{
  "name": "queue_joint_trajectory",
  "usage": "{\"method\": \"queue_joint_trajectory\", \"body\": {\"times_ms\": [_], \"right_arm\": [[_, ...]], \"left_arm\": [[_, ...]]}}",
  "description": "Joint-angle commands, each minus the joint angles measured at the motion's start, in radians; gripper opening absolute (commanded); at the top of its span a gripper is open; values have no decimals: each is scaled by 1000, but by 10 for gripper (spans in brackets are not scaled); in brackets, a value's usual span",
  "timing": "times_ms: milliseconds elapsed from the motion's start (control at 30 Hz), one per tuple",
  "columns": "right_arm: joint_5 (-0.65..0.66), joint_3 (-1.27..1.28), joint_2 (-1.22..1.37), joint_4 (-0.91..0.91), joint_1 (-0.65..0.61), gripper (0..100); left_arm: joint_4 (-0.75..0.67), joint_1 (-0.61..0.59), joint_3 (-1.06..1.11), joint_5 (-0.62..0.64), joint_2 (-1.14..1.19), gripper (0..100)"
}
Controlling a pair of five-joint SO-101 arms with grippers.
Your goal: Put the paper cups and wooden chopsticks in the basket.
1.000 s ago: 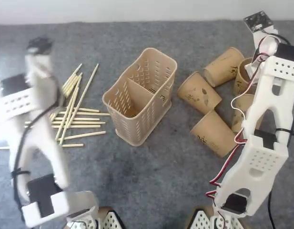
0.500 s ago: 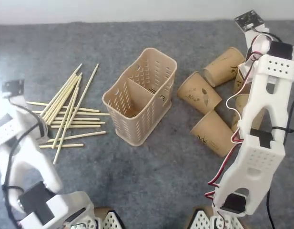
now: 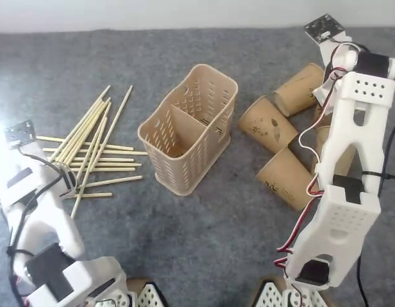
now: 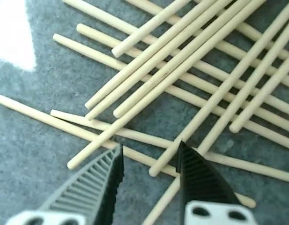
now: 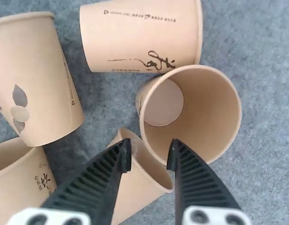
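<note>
Grey felt mat (image 3: 203, 256) under everything, and the wooden chopsticks (image 3: 95, 150) are scattered across it in a loose, crisscrossed heap to one side of the basket (image 3: 184, 173). The paper cups (image 3: 267, 125) lie tumbled in a cluster on the basket's other side. The basket stands between the two piles, both compartments empty, so nothing is delivered yet.

My left gripper (image 4: 150, 157) hangs spread apart just over the heap's edge farthest from the basket, with a few sticks crossing in the gap. My right gripper (image 5: 149, 147) is parted too, holding nothing, poised with the rim of the open-mouthed cup (image 5: 191, 112) between its jaws.

Trouble I can see coming: on the left, closing here likely pinches crossed sticks, and they could scissor out or drag neighbours along. On the right, that thin paper wall may buckle under a hard squeeze, and the cups crowded against it could get nudged and roll away.
</note>
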Motion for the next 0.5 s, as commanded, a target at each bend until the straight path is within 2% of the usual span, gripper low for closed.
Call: {"method": "queue_joint_trajectory", "body": {"times_ms": [0, 400, 467], "right_arm": [[12, -49, -28, 4, -30, 144], [15, -51, 91, -62, -4, 143], [44, -48, 91, -62, -4, 107]], "left_arm": [[-14, 6, -4, 9, -41, 178], [-54, 5, 35, 9, -49, 178], [-54, 5, 33, 9, -49, 178]]}}
